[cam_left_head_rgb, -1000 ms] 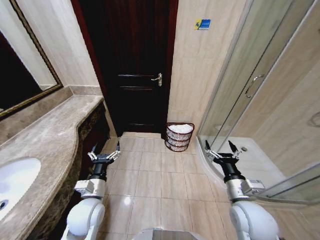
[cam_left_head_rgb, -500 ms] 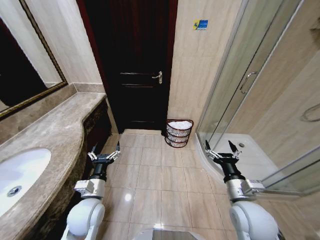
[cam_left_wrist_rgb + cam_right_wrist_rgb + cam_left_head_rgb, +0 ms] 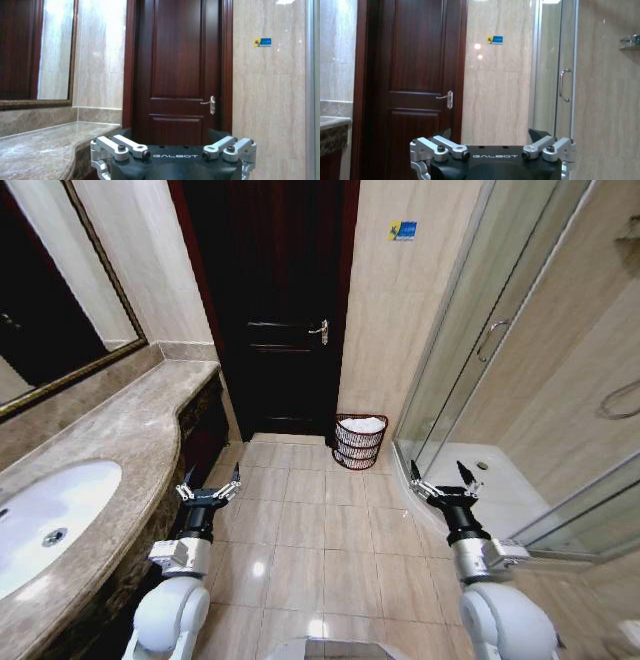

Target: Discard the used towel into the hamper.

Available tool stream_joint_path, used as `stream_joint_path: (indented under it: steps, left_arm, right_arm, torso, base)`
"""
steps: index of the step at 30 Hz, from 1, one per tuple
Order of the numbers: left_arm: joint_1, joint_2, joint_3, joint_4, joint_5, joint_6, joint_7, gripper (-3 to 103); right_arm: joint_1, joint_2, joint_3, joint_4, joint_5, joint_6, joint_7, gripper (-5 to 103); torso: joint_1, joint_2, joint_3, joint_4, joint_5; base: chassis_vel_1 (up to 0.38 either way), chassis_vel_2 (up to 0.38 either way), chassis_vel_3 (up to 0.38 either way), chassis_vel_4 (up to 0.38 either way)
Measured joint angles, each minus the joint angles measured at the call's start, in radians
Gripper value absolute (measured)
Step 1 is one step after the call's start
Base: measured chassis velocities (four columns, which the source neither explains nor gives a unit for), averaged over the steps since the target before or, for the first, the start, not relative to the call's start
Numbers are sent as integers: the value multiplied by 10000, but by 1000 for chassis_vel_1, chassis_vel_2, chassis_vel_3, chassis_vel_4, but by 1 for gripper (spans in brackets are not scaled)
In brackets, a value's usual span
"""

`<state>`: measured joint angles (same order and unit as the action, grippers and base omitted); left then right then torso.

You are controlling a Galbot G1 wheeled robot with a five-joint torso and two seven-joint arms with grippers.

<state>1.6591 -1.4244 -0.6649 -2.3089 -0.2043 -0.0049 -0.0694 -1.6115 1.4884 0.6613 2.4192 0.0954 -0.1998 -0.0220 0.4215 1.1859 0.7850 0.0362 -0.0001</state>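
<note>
Looking down a tiled bathroom from the head view, the hamper stands on the floor at the centre of the frame, in the corner between the dark door and the beige wall, just left of the glass shower. Something white, most likely the towel, lies inside it, filling the top to just below the rim.

The left hand sits at lower left of the frame, beside the marble bench, its fingers spread apart and holding nothing. The right hand sits at lower right, near the shower's edge, fingers also spread and empty. Both hang over bare floor, well apart from the hamper. A white sink is set in the bench at far left.

In the left wrist view, the hand's knuckles frame the door straight ahead.

Judging from these pictures, the task appears done: the towel seems to be in the hamper, both hands are free, and nothing white lies on the floor or bench. No step looks left.
</note>
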Motion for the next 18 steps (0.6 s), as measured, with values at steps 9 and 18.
stream_joint_path:
  steps: [9,18]
  left_arm:
    - [-8,0,0,0,0,0,0,100]
    - [-3,0,0,0,0,0,0,100]
  right_arm:
    - [1,0,0,0,0,0,0,100]
    - [1,0,0,0,0,0,0,100]
  torso:
    - [5,-1,1,-1,1]
    - [4,-1,1,0,1]
  base:
    - [0,0,0,0]
    - [0,0,0,0]
